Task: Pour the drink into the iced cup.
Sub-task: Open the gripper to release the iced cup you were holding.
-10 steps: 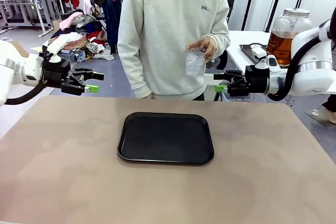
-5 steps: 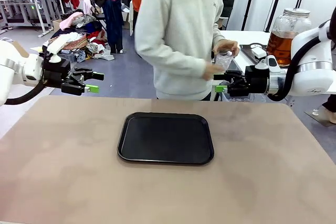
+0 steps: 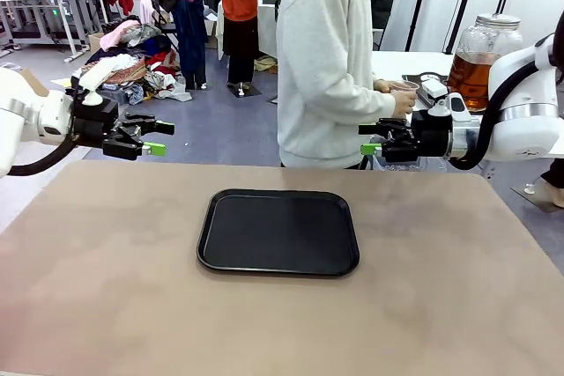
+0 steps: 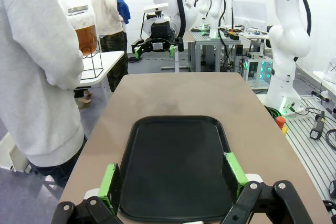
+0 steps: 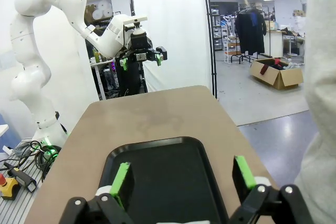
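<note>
One jar of drink (image 3: 480,55), at your 2 o'clock: likely heavy, slippery, fragile glass; grip its body; both jaws apart, empty.

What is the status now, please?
Left gripper open, empty. Right gripper open, empty. Drink in jar on side table; person beside it.

The person's hand (image 3: 402,99) and the white right arm (image 3: 522,112) cover most of the cup (image 3: 406,86) and the lower jar (image 3: 480,48), whose drink (image 3: 470,73) partly shows.
</note>
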`<state>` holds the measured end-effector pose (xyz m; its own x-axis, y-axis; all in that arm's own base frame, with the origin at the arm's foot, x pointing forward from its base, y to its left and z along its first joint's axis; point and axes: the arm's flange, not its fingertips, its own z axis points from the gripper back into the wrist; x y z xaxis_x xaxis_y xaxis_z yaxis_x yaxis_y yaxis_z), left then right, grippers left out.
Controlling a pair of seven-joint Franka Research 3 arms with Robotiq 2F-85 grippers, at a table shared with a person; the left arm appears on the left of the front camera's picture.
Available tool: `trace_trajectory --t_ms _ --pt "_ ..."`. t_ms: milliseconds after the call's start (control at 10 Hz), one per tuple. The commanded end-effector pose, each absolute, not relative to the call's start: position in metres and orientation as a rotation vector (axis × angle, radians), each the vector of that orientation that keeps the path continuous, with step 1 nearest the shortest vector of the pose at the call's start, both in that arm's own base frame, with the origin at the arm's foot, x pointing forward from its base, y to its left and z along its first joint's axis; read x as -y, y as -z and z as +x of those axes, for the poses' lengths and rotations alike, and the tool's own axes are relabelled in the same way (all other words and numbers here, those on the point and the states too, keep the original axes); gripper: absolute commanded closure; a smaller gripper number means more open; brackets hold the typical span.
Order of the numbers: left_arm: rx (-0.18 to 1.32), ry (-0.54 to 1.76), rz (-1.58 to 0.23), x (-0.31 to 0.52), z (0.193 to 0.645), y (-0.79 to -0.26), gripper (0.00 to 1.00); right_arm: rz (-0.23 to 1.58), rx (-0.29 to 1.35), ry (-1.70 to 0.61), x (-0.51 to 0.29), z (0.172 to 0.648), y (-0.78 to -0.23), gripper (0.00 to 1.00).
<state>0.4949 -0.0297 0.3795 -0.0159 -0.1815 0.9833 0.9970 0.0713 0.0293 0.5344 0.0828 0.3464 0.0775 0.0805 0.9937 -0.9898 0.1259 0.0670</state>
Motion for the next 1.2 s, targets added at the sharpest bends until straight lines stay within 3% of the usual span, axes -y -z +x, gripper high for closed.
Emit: trace_trajectory --t_ms 0,1100 --pt "1.129 1.254 -1.014 0.0292 0.4936 -0.3815 0.00 1.085 1.153 -1.108 -0.0827 0.5351 -0.3481 0.00" --pt "1.129 1.254 -1.014 0.0292 0.4936 -0.3815 0.00 1.085 1.153 -1.108 -0.0827 0.5351 -0.3481 0.00"
